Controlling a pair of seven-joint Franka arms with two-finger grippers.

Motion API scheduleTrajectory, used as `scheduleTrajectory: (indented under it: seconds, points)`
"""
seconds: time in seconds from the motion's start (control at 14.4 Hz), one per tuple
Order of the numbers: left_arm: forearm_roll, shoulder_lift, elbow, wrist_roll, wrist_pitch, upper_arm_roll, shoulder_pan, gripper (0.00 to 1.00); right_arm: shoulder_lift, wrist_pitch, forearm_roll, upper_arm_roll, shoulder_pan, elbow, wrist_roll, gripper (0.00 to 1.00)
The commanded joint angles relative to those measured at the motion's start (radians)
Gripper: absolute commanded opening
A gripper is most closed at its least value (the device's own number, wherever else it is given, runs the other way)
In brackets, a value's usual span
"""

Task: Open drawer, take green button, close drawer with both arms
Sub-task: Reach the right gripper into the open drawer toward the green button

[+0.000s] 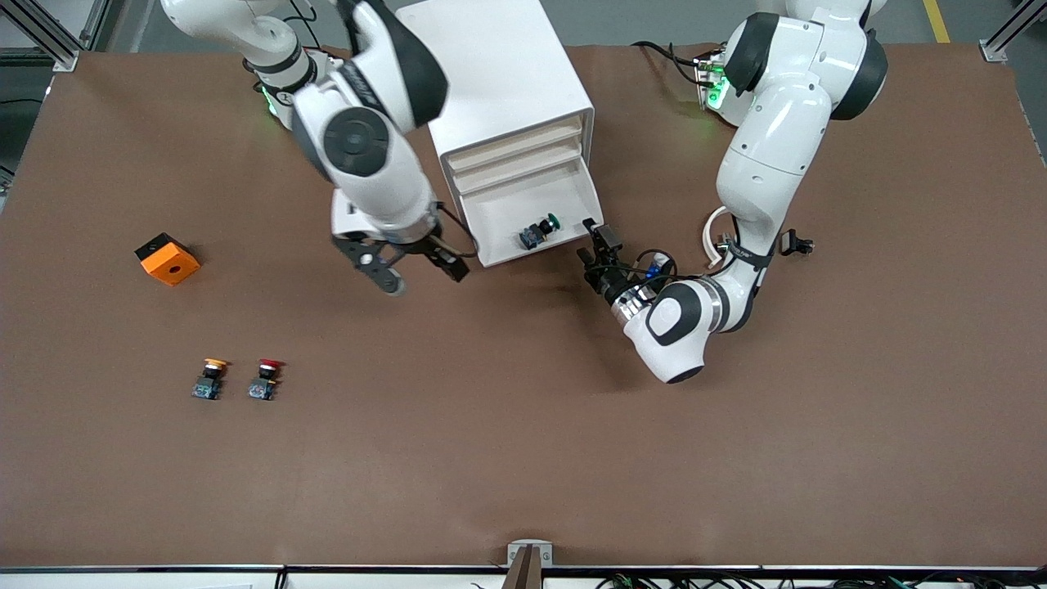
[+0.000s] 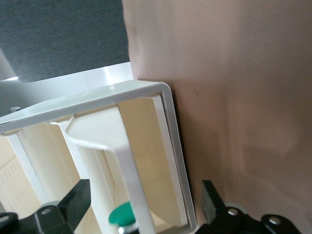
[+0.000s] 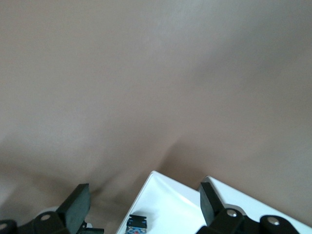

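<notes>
left gripper (image 1: 595, 243): i see it spread wide, empty, at the drawer (image 1: 501, 248) corner.
right gripper (image 1: 419, 272): wide, empty, beside the drawer front.
button (image 1: 538, 231): lies in the open drawer, between both; left looks nearer.

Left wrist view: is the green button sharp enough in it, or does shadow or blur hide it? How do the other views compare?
Left wrist view: the button shows only its green cap, soft and cut off by the picture's bottom edge. Front view: evenly lit, button crisp. Right wrist view: only the button's base shows, at the picture's edge.
</notes>
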Motion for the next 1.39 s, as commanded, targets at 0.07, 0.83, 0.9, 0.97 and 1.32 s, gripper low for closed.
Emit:
scheduleTrajectory:
  seconds: [0.07,0.83,0.9,0.97,1.32]
  points:
    - [0.052,-0.037,0.059,0.146,-0.002,0.000,0.019,1.00,0.108,0.006,-0.040,-0.014,0.061,0.086,0.107,1.00]
    - [0.453,-0.210,0.074,1.045,0.097,0.003,0.080,1.00,0.198,0.127,-0.034,-0.012,0.191,0.088,0.271,1.00]
    - [0.480,-0.221,0.074,1.050,0.167,-0.004,0.078,1.00,0.209,0.130,-0.032,-0.011,0.195,0.088,0.268,1.00]
    - [0.508,-0.221,0.074,1.050,0.232,-0.007,0.068,1.00,0.214,0.133,-0.028,-0.011,0.198,0.089,0.267,1.00]
    - [0.642,-0.219,0.070,1.100,0.493,-0.006,0.000,1.00,0.240,0.130,-0.026,-0.009,0.224,0.089,0.264,1.00]
